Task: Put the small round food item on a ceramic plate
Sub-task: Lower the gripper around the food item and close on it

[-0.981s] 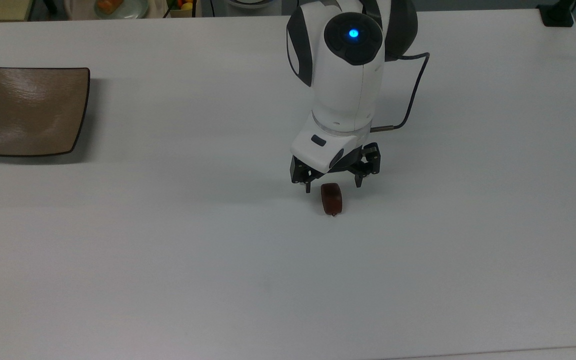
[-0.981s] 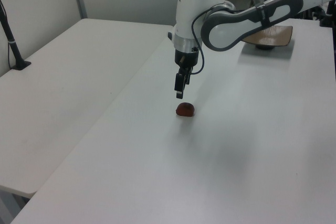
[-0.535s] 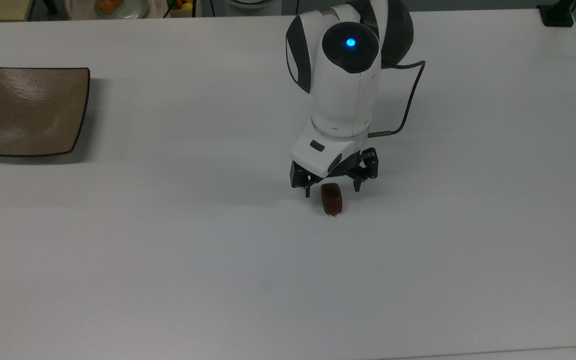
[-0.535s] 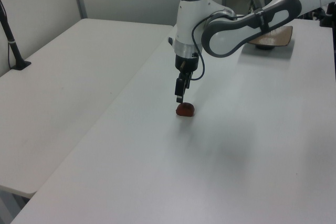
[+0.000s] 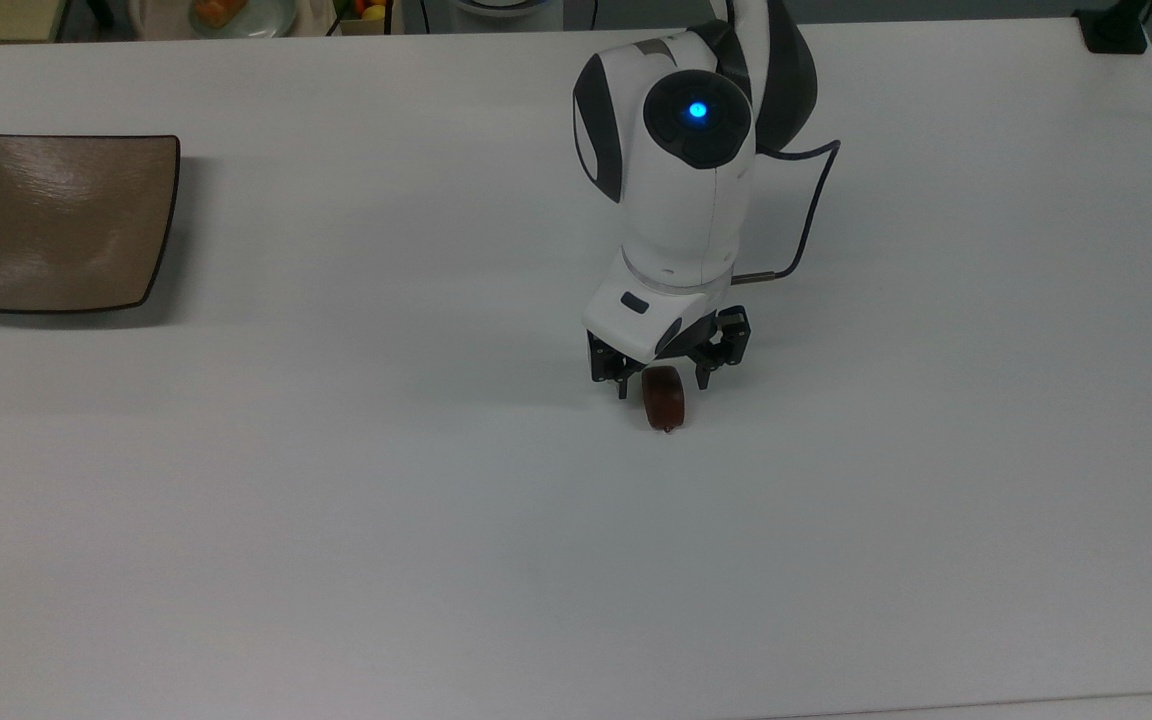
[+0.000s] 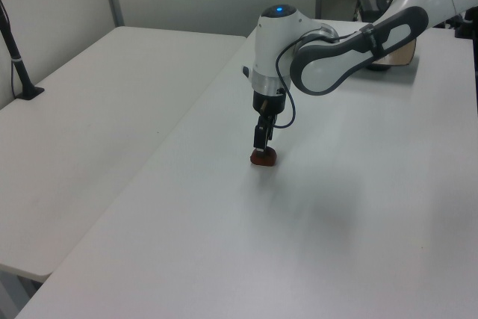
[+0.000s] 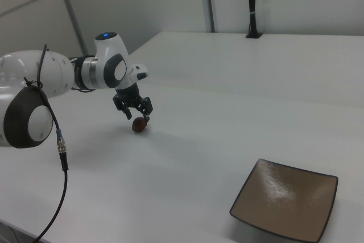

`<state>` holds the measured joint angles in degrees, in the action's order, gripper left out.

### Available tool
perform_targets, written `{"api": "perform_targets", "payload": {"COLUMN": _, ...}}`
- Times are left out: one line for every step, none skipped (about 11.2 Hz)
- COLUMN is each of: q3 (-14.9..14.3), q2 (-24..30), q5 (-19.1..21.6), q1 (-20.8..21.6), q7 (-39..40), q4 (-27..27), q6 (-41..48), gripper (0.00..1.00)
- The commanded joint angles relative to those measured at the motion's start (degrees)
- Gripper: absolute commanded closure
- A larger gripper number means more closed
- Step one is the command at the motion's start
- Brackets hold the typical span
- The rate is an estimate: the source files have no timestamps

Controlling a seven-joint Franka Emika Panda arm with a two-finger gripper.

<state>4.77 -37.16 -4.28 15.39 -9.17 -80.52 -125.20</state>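
Tool (image 5: 658, 384) now low over the bench (image 5: 336, 520), fingers apart and straddling the small round food item (image 5: 664, 401); a second ago it hung clearly higher, with the fingertips above the item and a gap showing in the left view. In the top view the fingers have also narrowed somewhat while dropping. One fingertip (image 5: 622, 389) sits on the top view's left of the item, the other on its right, both close to its upper end; whether either touches it cannot be told. In the left view the tool (image 6: 259, 147) reaches right down to the item (image 6: 263, 158), and in the right view the tool (image 7: 138, 115) sits just over the item (image 7: 138, 124).

Item itself has not moved: same spot near the middle of the bench, resting on the surface, stem tip pointing toward the top view's bottom edge. Not lifted yet.

Ceramic plate (image 5: 56, 220) sits bare near the bench edge on the top view's left, well apart from the item; also seen in the right view (image 7: 287, 200).

Meaning for the task: approach looks done and the descent about finished, so the grasp is the step in hand. Next call is probably closing on the item, then lift and carry across to the plate. Risk: glossy rounded lump gripped near one end could squirt out or roll.
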Motion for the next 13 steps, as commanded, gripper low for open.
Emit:
{"api": "perform_targets", "payload": {"q3": 0.15, "q2": 0.25, "q5": -2.30, "q1": 0.25, "q7": -1.03, "q4": -1.92, "q6": -2.15, "gripper": 0.21}}
{"api": "perform_targets", "payload": {"q3": 0.15, "q2": 0.25, "q5": -2.49, "q1": 0.25, "q7": -1.11, "q4": -2.27, "q6": -2.67, "gripper": 0.27}}
{"api": "perform_targets", "payload": {"q3": 0.15, "q2": 0.16, "q5": -2.66, "q1": 0.25, "q7": -1.11, "q4": -2.54, "q6": -2.77, "gripper": 0.28}}
{"api": "perform_targets", "payload": {"q3": 0.24, "q2": -0.10, "q5": -2.67, "q1": 0.34, "q7": -1.11, "q4": -2.54, "q6": -2.68, "gripper": 0.31}}
{"api": "perform_targets", "payload": {"q3": 0.33, "q2": -0.19, "q5": -2.67, "q1": 0.34, "q7": -1.11, "q4": -2.54, "q6": -2.77, "gripper": 0.34}}
{"api": "perform_targets", "payload": {"q3": 0.33, "q2": -0.28, "q5": -2.75, "q1": 0.34, "q7": -1.11, "q4": -2.63, "q6": -2.77, "gripper": 0.38}}
{"api": "perform_targets", "payload": {"q3": 0.33, "q2": -0.28, "q5": -2.93, "q1": 0.34, "q7": -1.03, "q4": -2.89, "q6": -2.85, "gripper": 0.47}}
{"api": "perform_targets", "payload": {"q3": 0.33, "q2": -0.28, "q5": -3.02, "q1": 0.34, "q7": -1.11, "q4": -2.89, "q6": -3.12, "gripper": 0.59}}
{"api": "perform_targets", "payload": {"q3": 0.33, "q2": -0.28, "q5": -3.10, "q1": 0.34, "q7": -1.03, "q4": -2.89, "q6": -3.20, "gripper": 0.76}}
{"api": "perform_targets", "payload": {"q3": 0.33, "q2": -0.28, "q5": -3.02, "q1": 0.34, "q7": -0.94, "q4": -2.89, "q6": -3.12, "gripper": 0.96}}
{"api": "perform_targets", "payload": {"q3": 0.33, "q2": -0.28, "q5": -3.02, "q1": 0.34, "q7": -0.94, "q4": -2.89, "q6": -3.12, "gripper": 1.00}}
{"api": "perform_targets", "payload": {"q3": 0.33, "q2": -0.28, "q5": -3.02, "q1": 0.34, "q7": -0.94, "q4": -2.98, "q6": -3.12, "gripper": 1.00}}
{"api": "perform_targets", "payload": {"q3": 0.41, "q2": -0.28, "q5": -3.02, "q1": 0.34, "q7": -0.94, "q4": -2.98, "q6": -3.12, "gripper": 1.00}}
